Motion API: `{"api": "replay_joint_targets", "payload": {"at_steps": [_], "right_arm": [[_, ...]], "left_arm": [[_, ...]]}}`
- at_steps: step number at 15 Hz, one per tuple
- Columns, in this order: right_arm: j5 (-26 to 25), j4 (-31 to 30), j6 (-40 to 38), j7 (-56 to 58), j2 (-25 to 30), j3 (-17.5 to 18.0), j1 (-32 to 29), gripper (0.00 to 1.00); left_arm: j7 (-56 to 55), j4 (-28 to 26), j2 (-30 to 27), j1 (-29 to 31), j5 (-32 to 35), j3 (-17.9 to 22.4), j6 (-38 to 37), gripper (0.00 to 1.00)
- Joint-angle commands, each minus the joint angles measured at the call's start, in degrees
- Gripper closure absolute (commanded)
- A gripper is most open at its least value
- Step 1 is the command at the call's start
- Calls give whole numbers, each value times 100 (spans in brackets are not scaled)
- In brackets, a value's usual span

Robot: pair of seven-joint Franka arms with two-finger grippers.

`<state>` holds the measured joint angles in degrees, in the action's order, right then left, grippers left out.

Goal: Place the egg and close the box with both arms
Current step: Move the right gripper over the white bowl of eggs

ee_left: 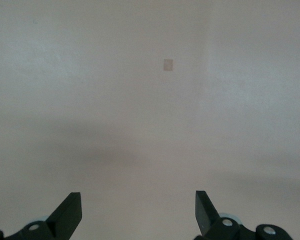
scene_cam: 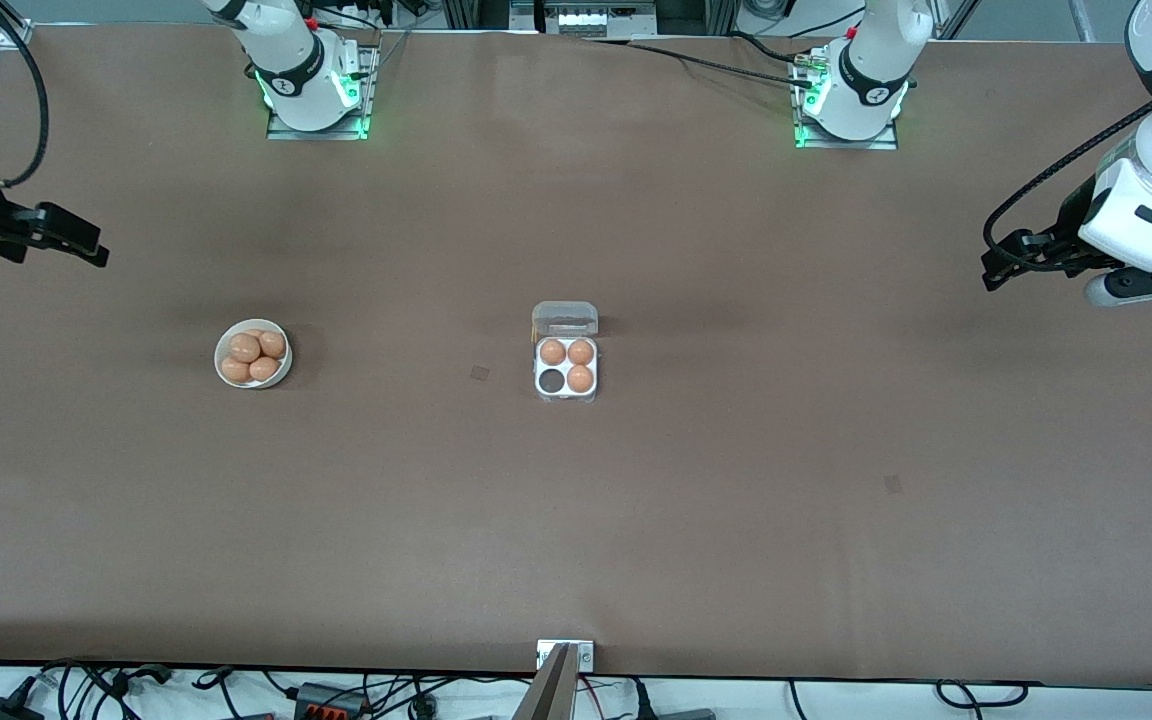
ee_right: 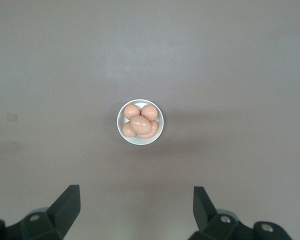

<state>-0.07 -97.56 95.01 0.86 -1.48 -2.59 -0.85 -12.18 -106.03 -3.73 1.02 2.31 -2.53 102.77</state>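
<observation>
The clear box (scene_cam: pixel 566 366) sits mid-table with its lid (scene_cam: pixel 564 318) open and standing up. Three of its cells hold orange-brown eggs; the cell (scene_cam: pixel 551 381) nearest the front camera, toward the right arm's end, is empty. Several more eggs (scene_cam: pixel 244 348) lie in a white bowl (scene_cam: pixel 219 358) toward the right arm's end. My right gripper (scene_cam: pixel 91 250) is open and empty, up over that end of the table; its wrist view (ee_right: pixel 136 196) shows the bowl (ee_right: pixel 123 131) and the eggs (ee_right: pixel 140 122) ahead. My left gripper (scene_cam: pixel 996 270) is open and empty over the left arm's end, and its wrist view (ee_left: pixel 138 200) shows only table.
The brown table top (scene_cam: pixel 736 500) stretches wide around the box and bowl. Small pale patches mark it beside the box (scene_cam: pixel 479 373) and toward the left arm's end (scene_cam: pixel 893 484); one shows in the left wrist view (ee_left: pixel 168 64). A metal bracket (scene_cam: pixel 565 655) sits at the front edge.
</observation>
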Motion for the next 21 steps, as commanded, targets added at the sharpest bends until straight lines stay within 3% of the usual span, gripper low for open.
{"api": "replay_joint_targets", "payload": {"at_steps": [1,6,11,21], "right_arm": [[-150,-61,219,37,-570,65,-73,0],[-239,-61,368,238,-1485,74,58,0],[-239,-70,640,1037,-2039,83,129,0],[-239,-817,1906,4306,-2102,83,199,0]], "left_arm": [[85,100,13,48,-38,-19,-108,0],[85,100,13,48,-38,-19,-99,0],[85,100,4,48,-38,-19,-108,0],[85,100,4,48,-38,-19,-108,0]]}}
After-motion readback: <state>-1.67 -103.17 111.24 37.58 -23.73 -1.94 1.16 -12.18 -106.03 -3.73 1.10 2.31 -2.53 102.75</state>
